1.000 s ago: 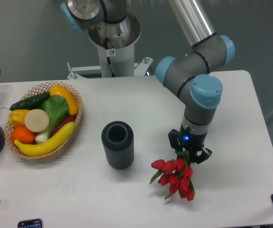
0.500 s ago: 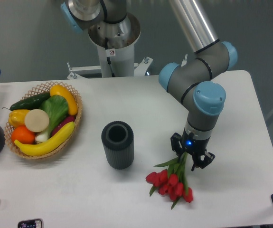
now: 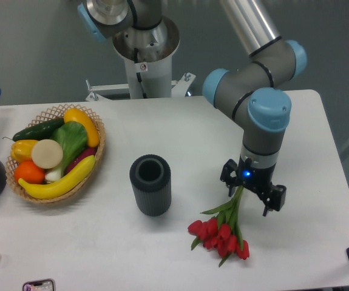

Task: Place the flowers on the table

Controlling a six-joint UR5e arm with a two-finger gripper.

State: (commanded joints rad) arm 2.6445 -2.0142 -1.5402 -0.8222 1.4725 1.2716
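The camera view shows the flowers lying on the white worktop, near the front edge and to the right of the dark cup. Their red heads point near and left, and their green stems run up to the pincer just above. The pincer looks spread open around the stem ends, but the string and the stem tips are hidden, so I cannot tell if it touches them.

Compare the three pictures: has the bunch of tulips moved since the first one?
Yes. The tulips have dropped lower in the picture and a little toward the dark ribbed cylinder, which has stayed put. They seem to lie on the table, and the hand looks open.
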